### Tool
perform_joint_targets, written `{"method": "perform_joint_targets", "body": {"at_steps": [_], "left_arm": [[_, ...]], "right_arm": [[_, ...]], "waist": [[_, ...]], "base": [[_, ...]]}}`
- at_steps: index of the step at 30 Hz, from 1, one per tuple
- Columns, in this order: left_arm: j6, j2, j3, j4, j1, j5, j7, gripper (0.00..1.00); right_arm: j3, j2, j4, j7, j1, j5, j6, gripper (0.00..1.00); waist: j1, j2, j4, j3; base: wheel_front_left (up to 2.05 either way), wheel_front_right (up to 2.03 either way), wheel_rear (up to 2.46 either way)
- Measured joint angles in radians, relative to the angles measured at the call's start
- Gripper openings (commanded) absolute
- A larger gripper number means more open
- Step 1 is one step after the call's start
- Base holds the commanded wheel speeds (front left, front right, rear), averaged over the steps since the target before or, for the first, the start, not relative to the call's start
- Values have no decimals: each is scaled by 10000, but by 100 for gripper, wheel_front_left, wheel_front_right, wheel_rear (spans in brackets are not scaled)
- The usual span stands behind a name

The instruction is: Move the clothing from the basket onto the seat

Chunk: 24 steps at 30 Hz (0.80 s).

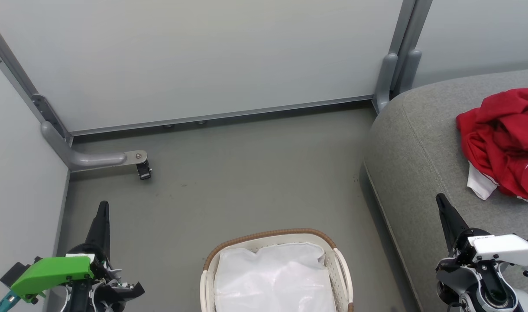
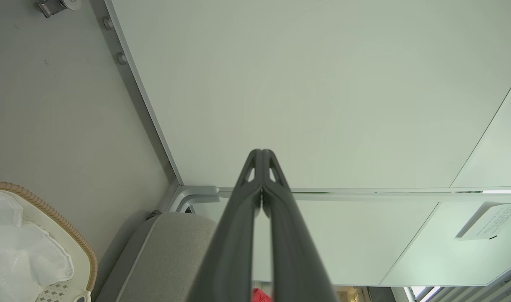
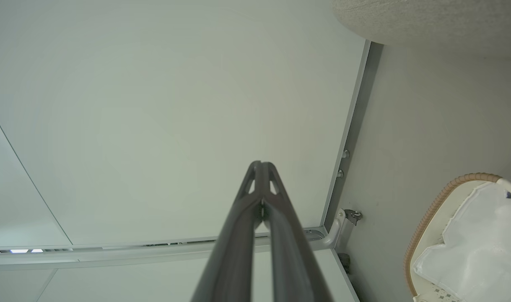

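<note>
The left gripper [image 1: 102, 211] is seen at the lower left of the head view, its two dark fingers pressed together with nothing held between them; the same closure is confirmed in the left wrist view, where the tips are met in front of a pale wall panel [image 1: 203, 56]; the right gripper [image 1: 443, 206] is found at the lower right, closed and empty too, its fingers outlined against the front part of the seat [image 1: 415, 147]; between the two grippers, at the bottom middle, the basket [image 1: 268, 234] is placed on the grey floor [image 1: 255, 182], and inside it a crumpled white liner [image 1: 272, 273] is seen, with no red fabric on it; the clothing [image 1: 504, 138] is laid in a rumpled red heap on the seat, well to the right of the basket, with a white edge turned out at its lower left; a small black caster [image 1: 144, 171] on a grey bracket is fixed near the left wall corner, apart from the basket.
</note>
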State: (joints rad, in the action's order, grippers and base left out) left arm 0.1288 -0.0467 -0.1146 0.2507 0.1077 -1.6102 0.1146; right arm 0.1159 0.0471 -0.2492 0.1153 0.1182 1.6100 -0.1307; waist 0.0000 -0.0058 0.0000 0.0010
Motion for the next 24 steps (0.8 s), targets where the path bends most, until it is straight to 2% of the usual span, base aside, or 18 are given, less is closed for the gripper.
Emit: {"method": "perform_joint_targets", "body": {"at_steps": [24], "left_arm": [[0, 0, 0, -2, 2, 0, 0, 0]], "right_arm": [[0, 0, 0, 0, -1, 0, 0, 0]], "waist": [[0, 0, 0, 0]], "base": [[0, 0, 0]]}}
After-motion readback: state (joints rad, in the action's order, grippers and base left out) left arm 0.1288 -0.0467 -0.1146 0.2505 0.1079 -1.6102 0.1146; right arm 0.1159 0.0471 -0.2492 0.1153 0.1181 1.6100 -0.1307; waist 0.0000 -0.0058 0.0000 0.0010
